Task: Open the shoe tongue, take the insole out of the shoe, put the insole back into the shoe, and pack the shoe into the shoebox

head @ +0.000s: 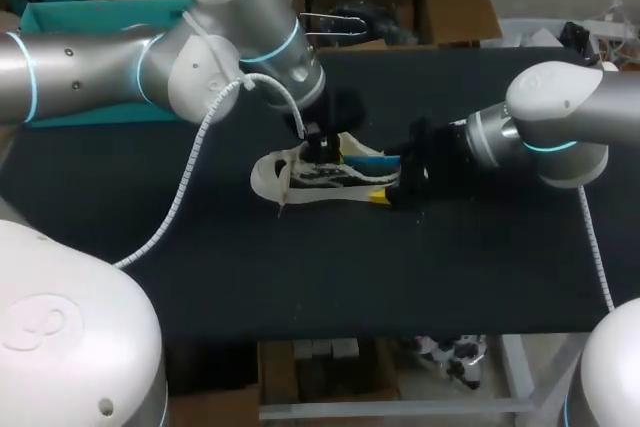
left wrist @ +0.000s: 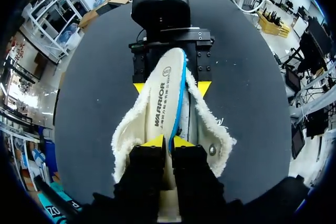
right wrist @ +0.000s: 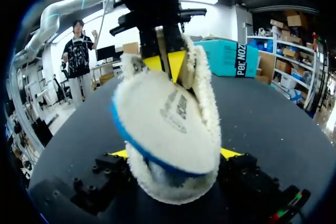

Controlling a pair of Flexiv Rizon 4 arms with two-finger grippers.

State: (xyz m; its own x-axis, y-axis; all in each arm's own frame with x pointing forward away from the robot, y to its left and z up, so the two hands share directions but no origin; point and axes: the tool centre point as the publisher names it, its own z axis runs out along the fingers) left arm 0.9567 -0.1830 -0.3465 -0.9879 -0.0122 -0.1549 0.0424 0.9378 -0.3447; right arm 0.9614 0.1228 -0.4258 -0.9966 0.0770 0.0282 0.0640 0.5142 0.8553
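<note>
A white shoe point(head: 290, 179) with dark stripes and a fleece lining stands upright in the middle of the black table point(head: 200, 277). My left gripper point(head: 325, 150) comes down from above and is shut on the rim of the white, blue-edged insole point(head: 368, 160). In the left wrist view the insole point(left wrist: 165, 93) stands partly out of the fleece collar point(left wrist: 210, 127), pinched at my left gripper point(left wrist: 169, 142). My right gripper point(head: 385, 192) has its fingers wide apart on either side of the heel. Its yellow tips point(right wrist: 231, 153) show on both sides of the fleece heel point(right wrist: 173, 190).
A teal box point(head: 70, 17) stands at the table's back left, behind my left arm. An open cardboard box point(head: 400, 7) sits at the back edge. The table's front half point(head: 350, 267) lies bare.
</note>
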